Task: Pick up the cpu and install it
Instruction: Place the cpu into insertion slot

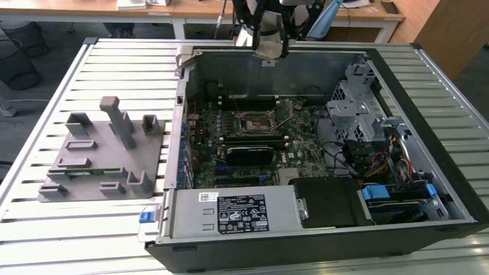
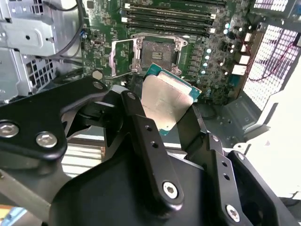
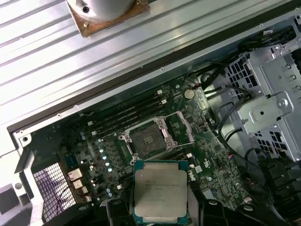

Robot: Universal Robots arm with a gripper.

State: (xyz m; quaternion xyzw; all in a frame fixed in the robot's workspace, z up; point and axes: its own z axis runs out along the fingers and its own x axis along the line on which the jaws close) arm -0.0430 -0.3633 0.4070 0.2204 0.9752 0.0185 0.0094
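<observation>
Black tool (image 2: 164, 113) grips silvery-topped, green-edged cpu (image 2: 167, 96), seemingly high over case (image 1: 306, 252).

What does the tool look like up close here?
In the second wrist view the tool is matte black: two long flat fingers with small holes, jointed to angular linkage plates fastened by silver screws.

cpu (image 2: 167, 94): edge farthest from the socket (image 2: 157, 54) hidden behind the gripper (image 2: 162, 107).
arm (image 1: 264, 23): cut off at the exterior view's edge, beyond the socket.
</observation>
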